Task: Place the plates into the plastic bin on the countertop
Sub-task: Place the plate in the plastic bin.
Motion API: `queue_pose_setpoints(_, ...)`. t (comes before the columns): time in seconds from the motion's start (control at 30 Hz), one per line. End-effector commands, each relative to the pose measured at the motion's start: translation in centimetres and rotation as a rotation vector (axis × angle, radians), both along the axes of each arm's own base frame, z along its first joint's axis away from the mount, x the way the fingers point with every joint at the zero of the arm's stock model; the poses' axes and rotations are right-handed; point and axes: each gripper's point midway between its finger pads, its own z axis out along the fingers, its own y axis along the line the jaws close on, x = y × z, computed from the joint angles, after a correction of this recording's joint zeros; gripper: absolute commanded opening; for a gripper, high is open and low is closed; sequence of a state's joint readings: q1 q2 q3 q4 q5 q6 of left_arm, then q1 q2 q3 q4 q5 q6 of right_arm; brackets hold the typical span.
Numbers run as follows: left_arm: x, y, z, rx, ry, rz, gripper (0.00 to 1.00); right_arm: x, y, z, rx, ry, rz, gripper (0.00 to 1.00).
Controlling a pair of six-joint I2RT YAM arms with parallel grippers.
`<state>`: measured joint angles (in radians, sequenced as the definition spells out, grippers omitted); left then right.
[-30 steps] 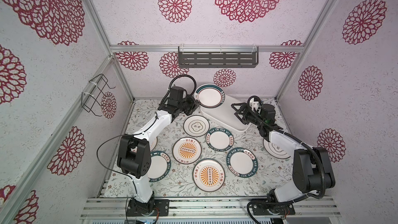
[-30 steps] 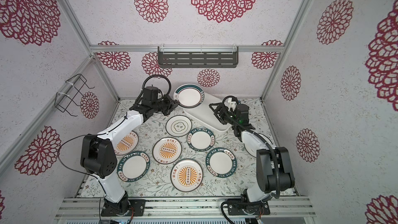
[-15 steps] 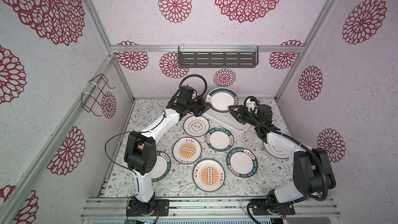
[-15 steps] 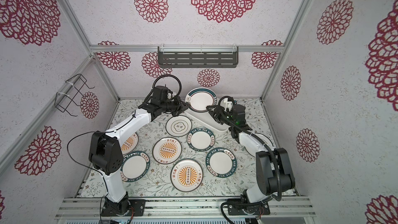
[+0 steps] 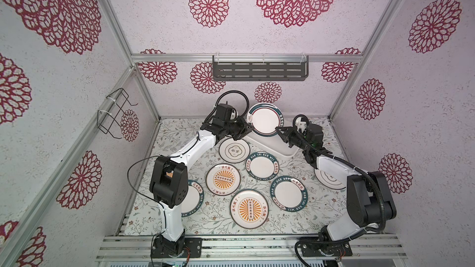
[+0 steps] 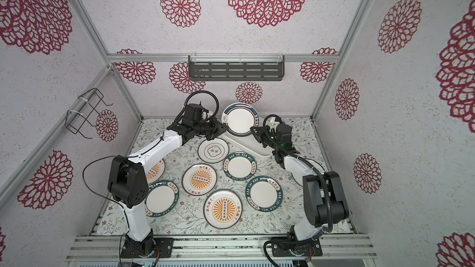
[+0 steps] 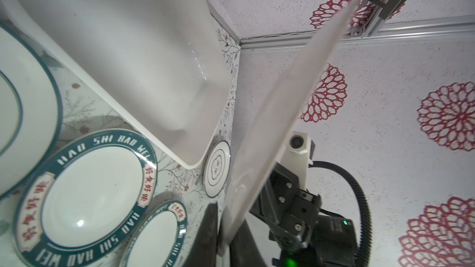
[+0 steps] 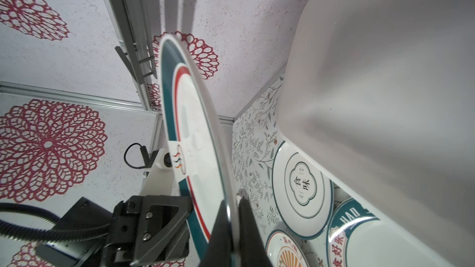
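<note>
We see the teal-rimmed plate (image 5: 264, 122) has swung right since a second ago and now hangs tilted over the plastic bin (image 5: 288, 154), not in it. The right gripper (image 5: 278, 130), wide open then, is clamped on its rim. The left gripper (image 5: 248, 131) flanks the opposite edge; gripping or loosening, we can't tell. On the countertop (image 5: 216, 211), a lettered plate (image 7: 84, 201) reads HAO SHI HAO WEI and a clover plate (image 8: 303, 184) reads 食味.

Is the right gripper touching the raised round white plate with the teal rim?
Touching. The right wrist view shows the right gripper shut on the teal-rimmed plate, rim pinched between its fingers.
</note>
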<state>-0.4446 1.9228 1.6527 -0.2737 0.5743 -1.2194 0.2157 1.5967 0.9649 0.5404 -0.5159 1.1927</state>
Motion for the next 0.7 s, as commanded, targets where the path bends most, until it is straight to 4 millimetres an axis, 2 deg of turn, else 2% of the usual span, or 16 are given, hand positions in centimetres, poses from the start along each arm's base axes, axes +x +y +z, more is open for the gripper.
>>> queue_pose_setpoints(0.0,-0.1,-0.4,2.2,-0.045,-0.052,-0.023,0.37,0.9,-0.6,1.3,-0.013,-0.052,-0.048,0.0)
queue_pose_setpoints(0.07,0.0,0.0,2.2,-0.031,-0.065,-0.013,0.59,1.0,-0.8,1.0,-0.024,-0.043,-0.064,0.0)
queue_pose_setpoints(0.17,-0.1,1.1,2.0,0.016,-0.078,0.018,0.72,1.3,-1.5,0.9,-0.041,-0.031,-0.091,0.0)
queue_pose_setpoints(0.27,-0.5,2.9,2.0,0.078,-0.102,0.057,0.8,1.7,-2.3,0.6,-0.066,-0.012,-0.12,0.0)
queue_pose_setpoints(0.37,-0.9,5.4,1.9,0.18,-0.131,0.117,0.85,2.1,-3.0,-0.2,-0.11,0.02,-0.142,0.0)
queue_pose_setpoints(0.5,-1.3,9.1,2.6,0.32,-0.196,0.2,0.89,3.1,-3.6,-2.1,-0.196,0.079,-0.156,0.0)
queue_pose_setpoints(0.67,-1.8,12.3,3.4,0.449,-0.276,0.257,1.0,4.6,-3.7,-3.8,-0.243,0.12,-0.16,0.0)
